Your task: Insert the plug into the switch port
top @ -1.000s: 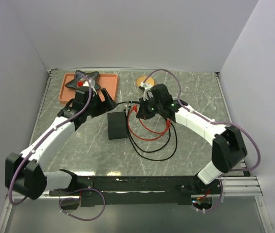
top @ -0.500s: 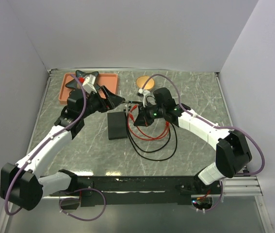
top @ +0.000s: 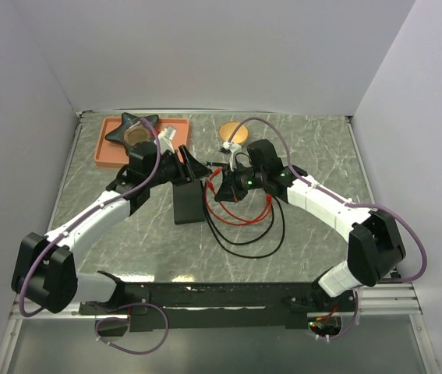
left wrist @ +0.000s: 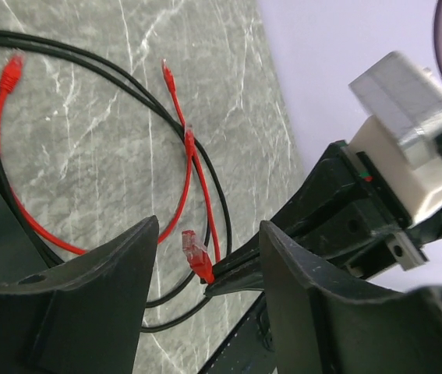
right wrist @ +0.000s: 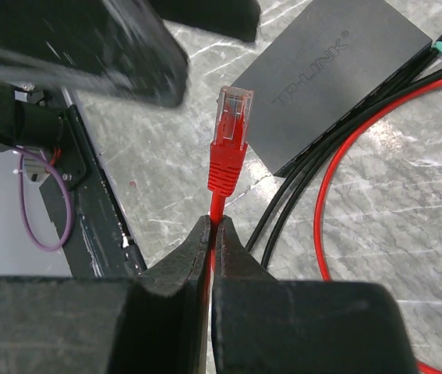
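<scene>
The right gripper (right wrist: 209,224) is clenched on the red cable (right wrist: 216,204), just behind the boot of the plug (right wrist: 232,117). The plug stands free above the fingertips, near the switch box (right wrist: 330,74) and just off one of its corners. It is not in any port. No view shows the ports themselves, so I cannot tell which edge of the switch box carries them.

The left gripper (left wrist: 209,230) is released. Its two fingers (left wrist: 104,288) stand on either side of the plug without touching it, and this looks to me like a handover in preparation.

Several things could go wrong from here:

- The right grip is on the thin cable, not on the plug body. The plug can therefore swing or turn when the left fingers meet it, and it would then be taken crooked.
- If the left jaws close on the clear latch tab, they may press it down or bend it. In that case the plug would not lock in the port.
- If the right gripper lets go too early, the plug drops beside the switch box.
- The black cables (right wrist: 298,195) lie along the switch box — a tight pull on the red cable could drag them and shift the box.
</scene>
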